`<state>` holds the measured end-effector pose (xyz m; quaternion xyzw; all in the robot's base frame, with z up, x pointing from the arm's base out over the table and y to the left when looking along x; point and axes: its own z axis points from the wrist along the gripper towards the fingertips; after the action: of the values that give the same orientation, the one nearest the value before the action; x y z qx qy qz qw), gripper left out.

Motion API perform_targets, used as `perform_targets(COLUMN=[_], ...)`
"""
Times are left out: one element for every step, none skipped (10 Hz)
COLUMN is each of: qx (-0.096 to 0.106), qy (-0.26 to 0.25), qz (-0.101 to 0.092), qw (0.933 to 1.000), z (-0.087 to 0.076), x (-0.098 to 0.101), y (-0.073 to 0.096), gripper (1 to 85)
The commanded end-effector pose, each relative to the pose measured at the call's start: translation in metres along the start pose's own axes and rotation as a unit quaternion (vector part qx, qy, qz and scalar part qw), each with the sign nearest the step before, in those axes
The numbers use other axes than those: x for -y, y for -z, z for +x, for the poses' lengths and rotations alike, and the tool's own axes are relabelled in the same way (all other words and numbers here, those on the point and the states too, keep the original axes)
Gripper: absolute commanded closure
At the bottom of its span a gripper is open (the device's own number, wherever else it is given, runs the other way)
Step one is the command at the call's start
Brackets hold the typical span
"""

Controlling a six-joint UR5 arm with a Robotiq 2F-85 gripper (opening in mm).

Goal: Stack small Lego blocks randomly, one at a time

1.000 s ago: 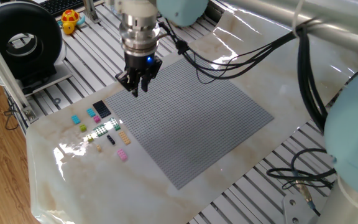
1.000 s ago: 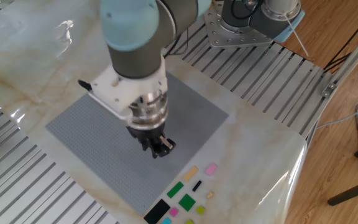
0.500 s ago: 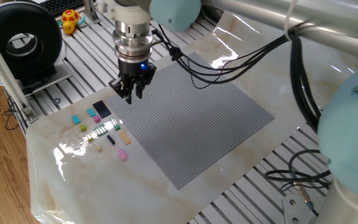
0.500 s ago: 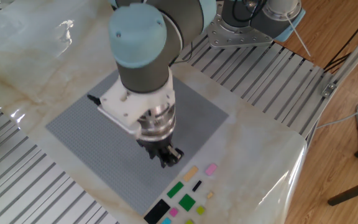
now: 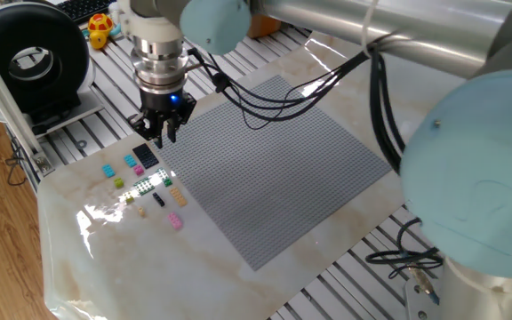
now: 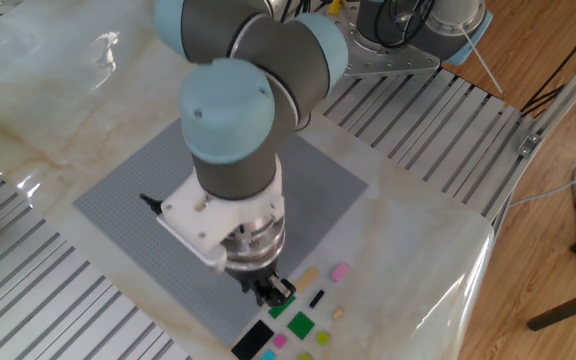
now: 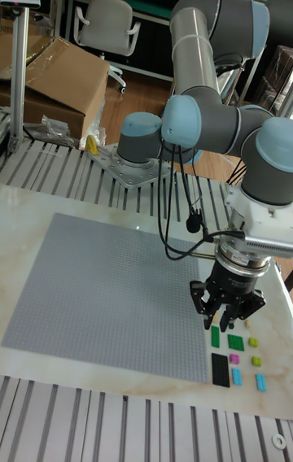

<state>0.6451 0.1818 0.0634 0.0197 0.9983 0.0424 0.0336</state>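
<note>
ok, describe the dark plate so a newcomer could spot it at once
Start at the big grey baseplate and go to the cluster of tiny bricks on the marble beside its edge. The dark plate lies at the end of that cluster, under the gripper. It is the bigger of the two black rectangles there, larger than the coloured bricks.

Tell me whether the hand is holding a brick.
Empty: the hand hangs above the dark plate with nothing visible between its fingers.
</note>
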Motion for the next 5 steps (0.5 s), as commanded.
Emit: perform_targets(qx=[0.001, 0.002, 0.008, 0.012, 0.016], qy=[0.008, 0.006, 0.004, 0.000, -0.004], qz=[0.002, -0.002, -0.004, -0.004, -0.005], qw=[1.0000, 1.0000, 1.0000, 0.9999, 0.9999], z=[-0.008, -0.008, -0.011, -0.015, -0.024], x=[-0.006, -0.008, -0.009, -0.010, -0.017], y=[-0.003, -0.003, -0.003, -0.003, -0.006], gripper=[53.0, 52.7, 51.7, 51.0, 50.7])
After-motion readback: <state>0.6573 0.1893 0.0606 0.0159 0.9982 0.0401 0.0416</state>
